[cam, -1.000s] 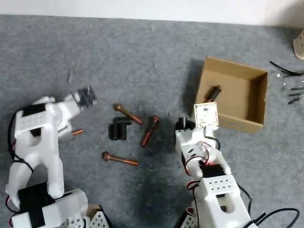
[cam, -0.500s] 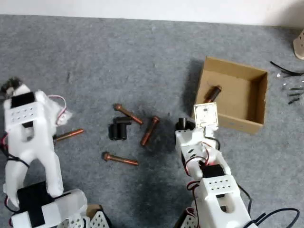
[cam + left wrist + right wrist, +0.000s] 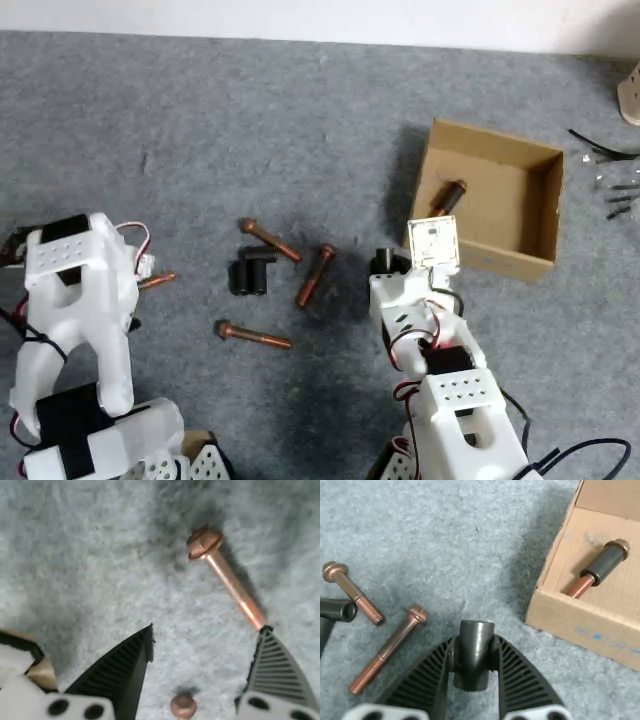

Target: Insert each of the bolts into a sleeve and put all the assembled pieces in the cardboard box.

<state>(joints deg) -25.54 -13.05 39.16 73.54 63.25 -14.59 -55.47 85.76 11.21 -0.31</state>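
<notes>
Beside the cardboard box [image 3: 570, 622] the right pincer [image 3: 473, 641] pinches a sleeve [image 3: 476, 652] (left pincer [image 3: 207, 630] open near a bolt [image 3: 225, 575]).

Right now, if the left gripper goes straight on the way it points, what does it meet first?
Likely the bolt, lying just ahead of the left gripper with its tip by one open jaw; depth is unclear.

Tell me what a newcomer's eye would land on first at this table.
The right gripper is shut on a black sleeve, just short of the cardboard box, which already holds one assembled piece. Copper bolts lie scattered between the arms beside spare sleeves. The left gripper hangs open over another bolt at the left.
</notes>
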